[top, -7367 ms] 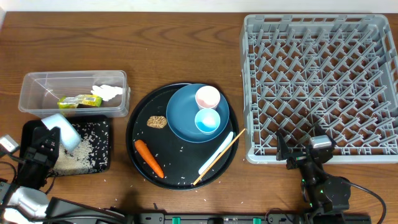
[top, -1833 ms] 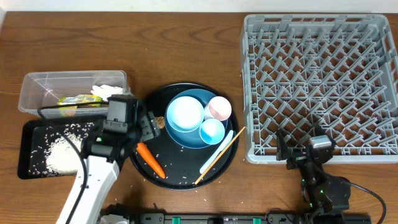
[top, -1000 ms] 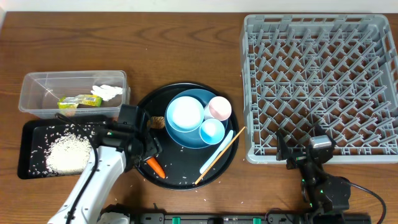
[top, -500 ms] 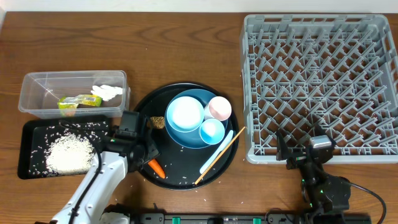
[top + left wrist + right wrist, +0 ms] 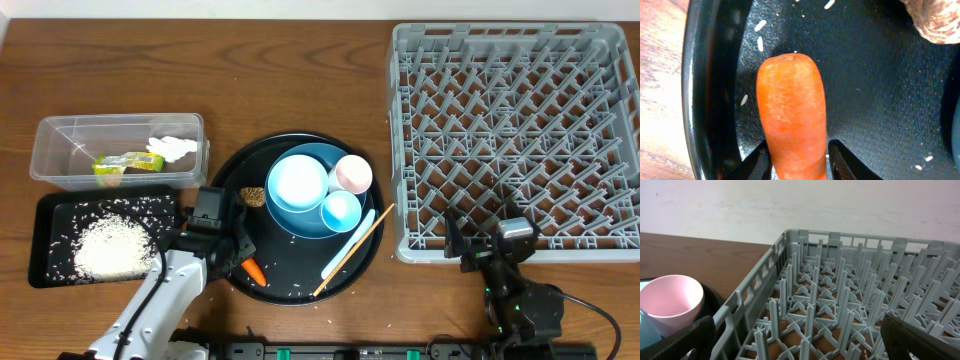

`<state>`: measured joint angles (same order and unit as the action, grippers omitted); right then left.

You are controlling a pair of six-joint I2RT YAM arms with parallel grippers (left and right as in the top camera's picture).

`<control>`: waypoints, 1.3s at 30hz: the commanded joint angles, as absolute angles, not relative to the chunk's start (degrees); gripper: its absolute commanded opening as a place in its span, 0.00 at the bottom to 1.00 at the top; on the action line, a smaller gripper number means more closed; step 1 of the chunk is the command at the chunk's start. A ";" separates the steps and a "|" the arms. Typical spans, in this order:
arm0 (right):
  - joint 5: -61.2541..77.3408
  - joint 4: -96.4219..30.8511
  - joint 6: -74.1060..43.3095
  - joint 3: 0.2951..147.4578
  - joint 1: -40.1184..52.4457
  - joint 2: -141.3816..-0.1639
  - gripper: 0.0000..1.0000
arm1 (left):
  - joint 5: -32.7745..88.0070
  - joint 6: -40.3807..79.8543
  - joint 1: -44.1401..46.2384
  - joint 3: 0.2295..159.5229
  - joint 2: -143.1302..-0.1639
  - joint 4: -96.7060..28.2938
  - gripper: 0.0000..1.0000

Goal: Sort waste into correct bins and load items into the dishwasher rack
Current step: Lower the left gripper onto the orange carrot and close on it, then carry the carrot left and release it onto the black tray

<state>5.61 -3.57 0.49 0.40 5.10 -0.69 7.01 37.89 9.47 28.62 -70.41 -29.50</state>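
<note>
At the table's ten o'clock the clear tub (image 5: pixel 120 120) holds the yellow-green snack wrapper (image 5: pixel 128 162) and the crumpled white tissue (image 5: pixel 170 148). Just at its six o'clock lies the shallow black tray (image 5: pixel 38 275), heaped with white rice (image 5: pixel 112 247). The round black tray (image 5: pixel 300 268) sits next over. At its seven o'clock edge the orange carrot (image 5: pixel 791 110) lies flat, and the left gripper (image 5: pixel 796 162) has its two fingers (image 5: pixel 757 165) at the carrot's sides, closing on it. The small brown food lump (image 5: pixel 252 197) sits at the tray's nine o'clock. The dark-blue plate (image 5: pixel 292 222) carries the pale-blue bowl (image 5: pixel 297 182), the pink cup (image 5: pixel 352 174) and the light-blue cup (image 5: pixel 340 210). The white utensil (image 5: pixel 348 245) and the chopsticks (image 5: pixel 380 222) lie at four o'clock. The grey dishwasher rack (image 5: pixel 400 140) fills the table's two o'clock. The right gripper (image 5: pixel 797 322) hangs at its six o'clock wall, jaws spread wide, holding nothing.
</note>
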 commanded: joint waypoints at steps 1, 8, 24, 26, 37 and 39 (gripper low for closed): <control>6.04 -3.68 0.91 0.32 5.28 -0.54 0.99 | 6.66 38.28 9.23 28.36 -70.74 -29.23 0.36; 6.04 -3.68 0.91 0.32 5.28 -0.54 0.99 | 6.68 38.26 9.23 28.36 -70.74 -28.75 0.19; 6.04 -3.68 0.91 0.32 5.28 -0.56 0.99 | 6.79 35.57 9.10 40.91 -69.54 -36.67 0.19; 6.04 -3.68 0.93 0.32 5.28 -0.54 0.99 | 6.02 34.92 8.21 43.59 -69.54 -38.94 0.19; 6.04 -3.68 0.93 0.32 5.28 -0.54 0.99 | 6.28 31.18 -17.04 54.37 -69.54 -45.47 0.19; 6.04 -3.68 0.91 0.32 5.28 -0.54 0.99 | 6.85 30.61 -23.11 54.35 -69.56 -45.93 0.19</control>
<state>5.63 -3.60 0.49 0.40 5.10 -0.69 7.11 32.82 -16.95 53.39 -70.22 -45.06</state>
